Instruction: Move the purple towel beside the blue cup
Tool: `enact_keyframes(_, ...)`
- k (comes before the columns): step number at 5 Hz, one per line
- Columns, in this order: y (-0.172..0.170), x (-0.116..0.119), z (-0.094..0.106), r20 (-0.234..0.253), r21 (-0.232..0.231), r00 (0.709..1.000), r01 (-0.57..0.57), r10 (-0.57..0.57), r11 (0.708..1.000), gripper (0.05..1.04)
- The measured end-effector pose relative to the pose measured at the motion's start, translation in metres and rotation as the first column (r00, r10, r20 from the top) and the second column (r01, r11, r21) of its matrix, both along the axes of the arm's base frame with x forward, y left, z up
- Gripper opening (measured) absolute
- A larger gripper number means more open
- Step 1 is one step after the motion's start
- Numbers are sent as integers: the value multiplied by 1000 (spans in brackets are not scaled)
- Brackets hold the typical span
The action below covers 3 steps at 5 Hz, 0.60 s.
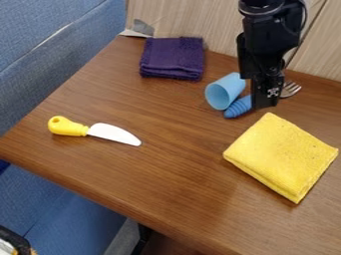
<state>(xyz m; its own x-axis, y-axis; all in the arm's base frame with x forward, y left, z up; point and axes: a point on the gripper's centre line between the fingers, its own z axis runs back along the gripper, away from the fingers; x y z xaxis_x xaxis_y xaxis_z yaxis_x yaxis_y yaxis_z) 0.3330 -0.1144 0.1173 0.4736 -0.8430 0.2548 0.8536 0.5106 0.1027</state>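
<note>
At upper right, my tool [264,98] hangs by the tipped blue cup [225,91]; whether it is clenched I can't tell. For the purple towel [172,58], upper centre, I'd best grip several folds, lift, and lower it cup-side.

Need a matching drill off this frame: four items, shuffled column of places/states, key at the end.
1. purple towel
2. blue cup
3. knife
4. yellow cloth

a. lying tipped on its side
b. folded, at the right of the view
c. flat on the table, at the left of the view, white blade pointing right
d. folded, near the table's far edge

Pairs: 1-d, 2-a, 3-c, 4-b
</note>
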Motion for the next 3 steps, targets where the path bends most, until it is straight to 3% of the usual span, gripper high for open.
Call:
enact_keyframes(1, 0, -1, -11, -32, 8, 999, -4, 4, 1000, 998)
enact_keyframes(3, 12, 16, 0, -20, 3, 997, -71, 71, 997, 998)
